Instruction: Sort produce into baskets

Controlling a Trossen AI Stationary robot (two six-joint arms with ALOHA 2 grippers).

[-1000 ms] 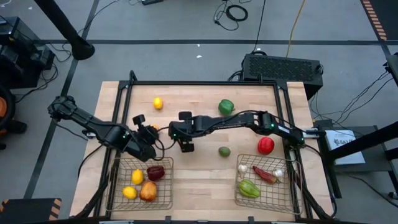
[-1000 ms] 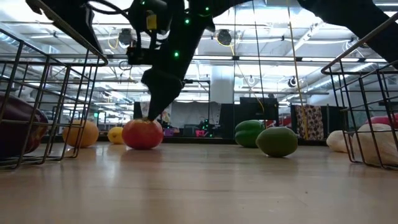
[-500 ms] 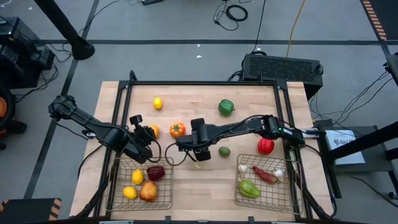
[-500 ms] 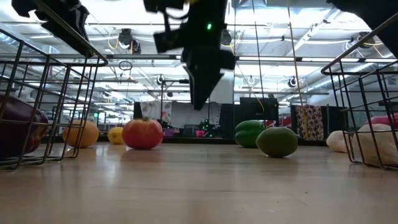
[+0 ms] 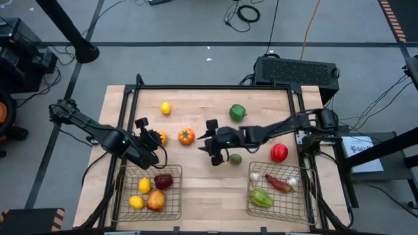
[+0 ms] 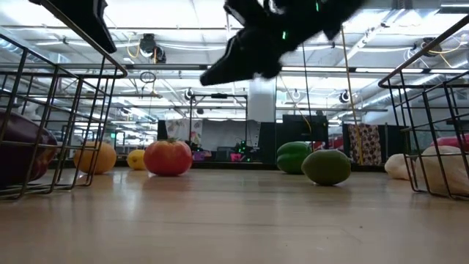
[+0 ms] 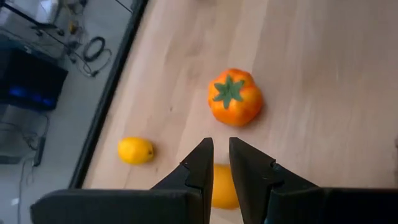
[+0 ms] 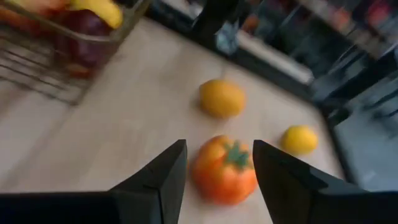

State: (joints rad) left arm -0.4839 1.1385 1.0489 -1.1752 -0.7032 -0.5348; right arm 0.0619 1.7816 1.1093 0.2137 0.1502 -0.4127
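**Produce half sorted, loose pieces left on the table**

Produce lies in three places. The left basket [image 5: 147, 192] holds yellow, orange and dark red pieces; the right basket [image 5: 277, 189] holds a green pepper, a red chili and white garlic. Loose on the table [image 5: 196, 189] are an orange tomato-like piece [image 5: 186, 136] with a green star cap, an orange [image 5: 160, 137], a lemon [image 5: 166, 108], a green pepper [image 5: 237, 112], a small green fruit [image 5: 235, 158] and a red apple [image 5: 279, 153].

The right gripper [image 5: 214, 154] hangs above the table just beside the orange tomato-like piece, fingers apart and empty. The left gripper [image 5: 145, 140] sits over the orange, fingers nearly together, holding nothing.

These pieces look like light, hard, smooth toys, likely to roll or squirt out if pinched off-centre, so take each across its widest middle. The round ones have no real long axis; the tomato-like piece sits cap up. The chili in the right basket is the long one, lying slantwise.
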